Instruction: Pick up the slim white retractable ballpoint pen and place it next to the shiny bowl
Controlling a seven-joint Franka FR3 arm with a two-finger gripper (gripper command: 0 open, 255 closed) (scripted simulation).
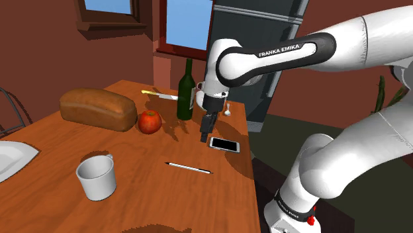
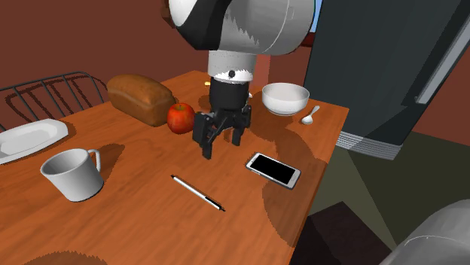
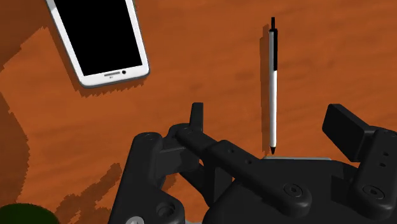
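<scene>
Going across the second exterior view from its left, a white plate (image 2: 30, 138) is sitting at the edge of the wooden desk (image 2: 135, 218). A white mug (image 2: 71, 174) is standing near it, and a loaf of bread (image 2: 140, 98) is lying farther back with a red apple (image 2: 180, 117) just beside it. The pen (image 2: 197, 193) is lying flat on the bare desk between the mug and a phone (image 2: 273, 170), touching neither. Its long axis is running diagonally from upper left to lower right in this view, and almost level across the shoulder view (image 1: 188, 168). In the wrist view the pen (image 3: 273, 89) is pointing its tip toward the claw (image 3: 271, 118), with its black clip end away from it. The claw (image 2: 223, 147) is hanging above the desk with its fingers spread wide, gripping nothing. The white bowl (image 2: 285, 98) is sitting at the desk's far side, well apart from the pen, and a spoon (image 2: 310, 114) is lying just beside it.
</scene>
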